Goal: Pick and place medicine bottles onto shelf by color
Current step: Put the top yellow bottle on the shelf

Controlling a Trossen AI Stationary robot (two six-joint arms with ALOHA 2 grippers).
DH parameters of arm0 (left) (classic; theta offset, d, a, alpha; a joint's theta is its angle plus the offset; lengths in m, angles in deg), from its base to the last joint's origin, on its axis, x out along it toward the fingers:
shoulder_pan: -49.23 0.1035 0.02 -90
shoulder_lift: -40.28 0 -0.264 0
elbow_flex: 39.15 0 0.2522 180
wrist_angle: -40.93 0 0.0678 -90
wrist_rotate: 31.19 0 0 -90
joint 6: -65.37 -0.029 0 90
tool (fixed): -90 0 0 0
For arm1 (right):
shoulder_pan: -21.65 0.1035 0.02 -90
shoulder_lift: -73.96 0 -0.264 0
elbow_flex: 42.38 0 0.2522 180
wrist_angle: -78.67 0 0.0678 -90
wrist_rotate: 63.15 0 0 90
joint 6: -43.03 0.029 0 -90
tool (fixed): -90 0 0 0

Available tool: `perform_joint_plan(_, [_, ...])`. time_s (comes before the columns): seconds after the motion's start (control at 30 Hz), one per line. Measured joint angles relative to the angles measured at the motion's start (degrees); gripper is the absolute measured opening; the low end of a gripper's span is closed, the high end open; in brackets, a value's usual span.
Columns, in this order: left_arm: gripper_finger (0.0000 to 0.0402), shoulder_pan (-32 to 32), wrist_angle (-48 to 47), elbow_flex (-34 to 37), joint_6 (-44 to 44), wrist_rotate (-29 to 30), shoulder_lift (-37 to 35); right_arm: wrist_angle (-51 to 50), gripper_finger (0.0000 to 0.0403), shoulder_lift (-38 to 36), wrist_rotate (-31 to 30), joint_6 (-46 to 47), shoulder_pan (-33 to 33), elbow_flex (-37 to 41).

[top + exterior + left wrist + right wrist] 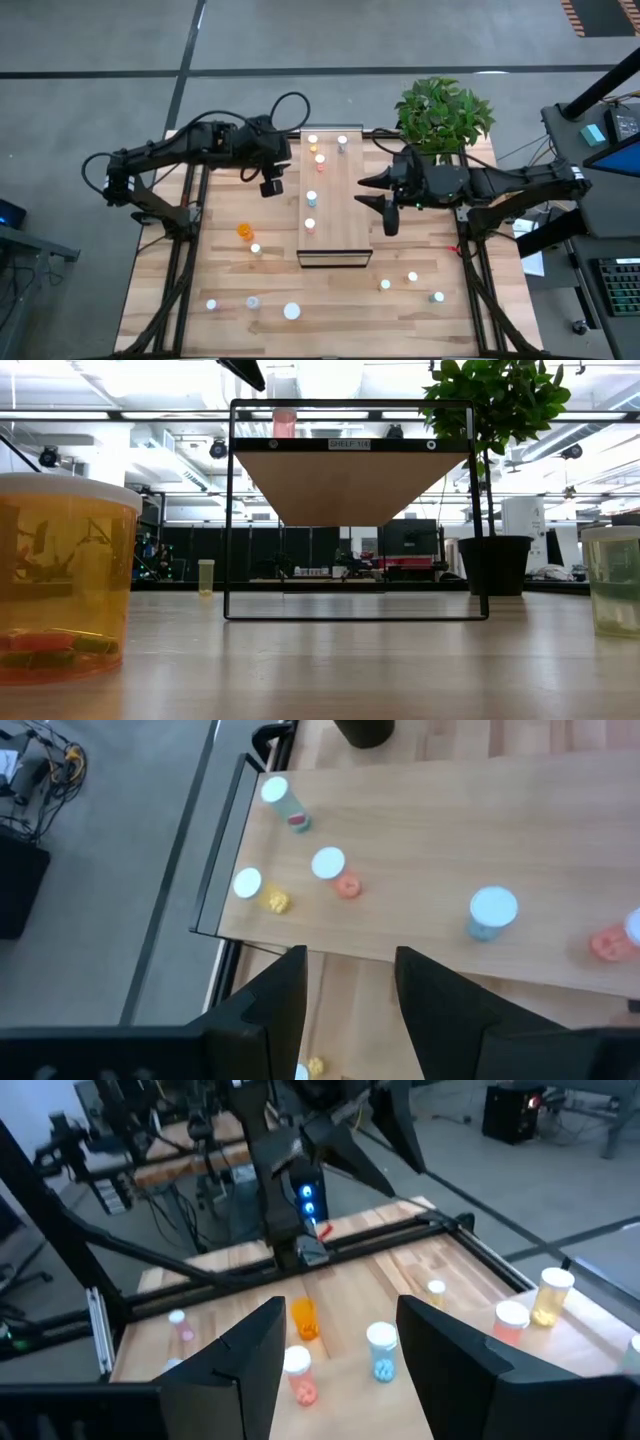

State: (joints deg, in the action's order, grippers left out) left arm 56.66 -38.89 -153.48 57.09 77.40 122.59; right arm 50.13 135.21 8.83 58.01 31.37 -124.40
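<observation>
"SHELF" label on shelf point(350, 445) frame

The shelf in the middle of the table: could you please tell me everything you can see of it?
The shelf is a long, light-wood board with a thin dark frame at its ends, raised above the wooden table and lying lengthwise between the two arms. Several small white-capped bottles stand on it: pinkish-red, yellow, pale blue and greyish. Neither arm touches it.
</observation>
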Motion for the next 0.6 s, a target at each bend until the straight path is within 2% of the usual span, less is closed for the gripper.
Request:
perform_joint_plan(0.33, [0.0136, 1.6, 1.6, 0.5, 0.0, 0.0, 0.0, 2.6, 0.0182, -4.0, 0.0, -0.7, 0.0, 5.2])
perform_joint_plan(0.6, [0.0136, 1.6, 2.1, 1.0, -0.3, 0.0, 0.1, 8.4, 0.0162, -7.3, 0.0, -0.3, 0.0, 11.5])
